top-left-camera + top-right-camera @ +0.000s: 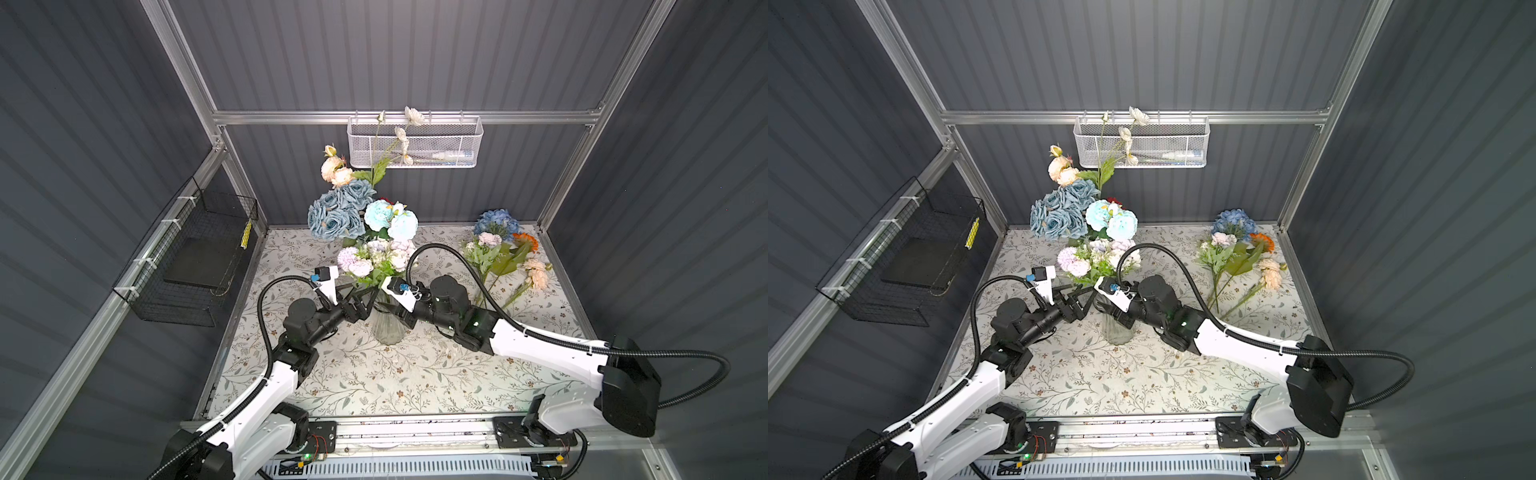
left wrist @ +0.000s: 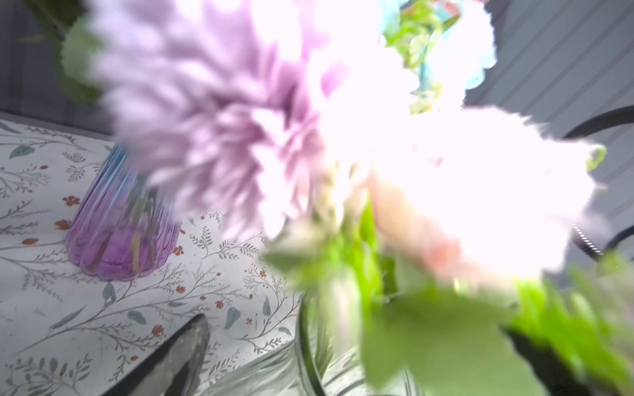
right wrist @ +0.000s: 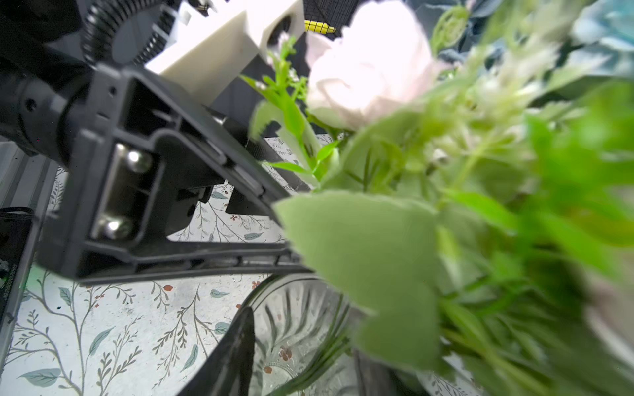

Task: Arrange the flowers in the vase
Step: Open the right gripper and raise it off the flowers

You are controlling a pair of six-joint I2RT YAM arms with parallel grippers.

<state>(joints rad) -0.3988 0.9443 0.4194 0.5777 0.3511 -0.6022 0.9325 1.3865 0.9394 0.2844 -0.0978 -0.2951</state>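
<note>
Found the flowers (image 1: 376, 259) bunched in the vase (image 1: 388, 330) at mid-frame, loose stems (image 1: 505, 266) on the counter (image 1: 415, 374) at right. Saw the left pincer (image 1: 360, 296) spread wide at the rim; could not tell the right pincer (image 1: 384, 306) gap behind leaves (image 3: 360, 257). Risked snagging leaves and tipping the vase.

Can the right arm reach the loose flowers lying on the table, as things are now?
Probably yes: the loose flowers lie on its own side, with nothing standing between them and the right gripper, which is at the vase.

2 white-shelled arms (image 1: 548, 353) with black joints, each trailing a ribbed black cable (image 1: 432, 245).
</note>
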